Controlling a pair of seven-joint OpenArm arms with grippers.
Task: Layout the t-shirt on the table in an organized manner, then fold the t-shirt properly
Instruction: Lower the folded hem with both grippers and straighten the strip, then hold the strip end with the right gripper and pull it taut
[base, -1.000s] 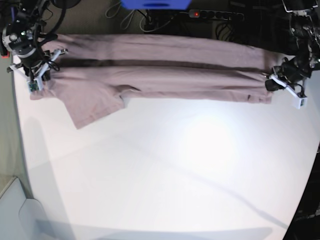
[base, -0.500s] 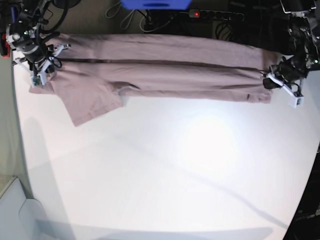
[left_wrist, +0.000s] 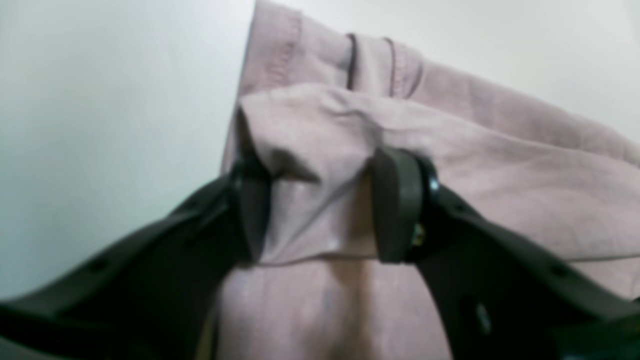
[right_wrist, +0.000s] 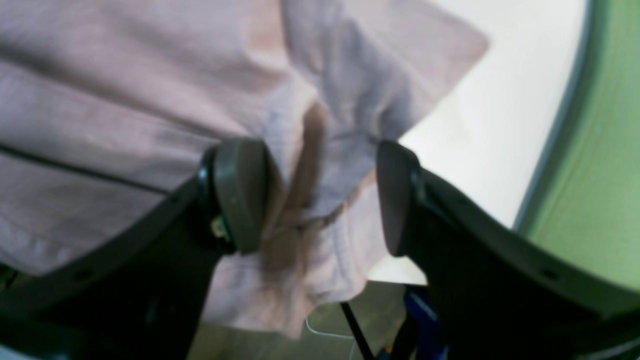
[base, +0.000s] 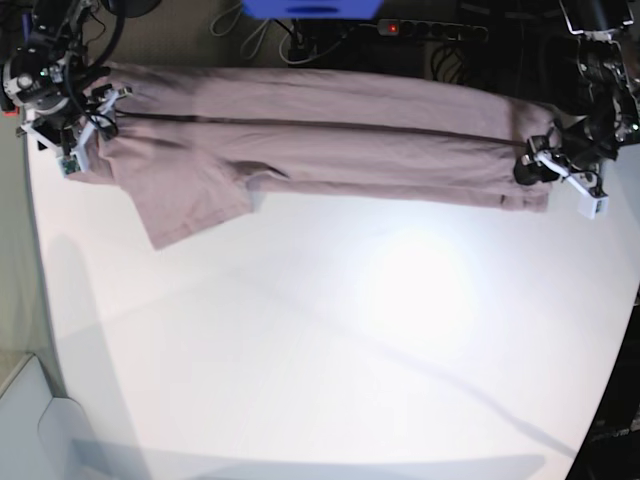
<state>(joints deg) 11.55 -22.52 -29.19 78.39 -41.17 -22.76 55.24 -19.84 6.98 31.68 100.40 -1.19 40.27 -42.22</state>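
bare white bench (base: 330, 350) in front; beyond, the t-shirt (base: 320, 140) lies stretched along its far edge. left end effector (left_wrist: 320, 210) and right end effector (right_wrist: 320, 195) stand parted, cloth slack between the pads: releasing. next, regrip for folding.

The t-shirt (base: 320, 140) lies as a long band along the table's (base: 330, 360) far edge, from the far left corner nearly to the right edge, one sleeve flap reaching toward the middle. All the white top nearer than that band is bare and open to a gripper. Beyond the far edge a power strip (base: 432, 30), cables and a blue object (base: 312, 8) crowd the way.
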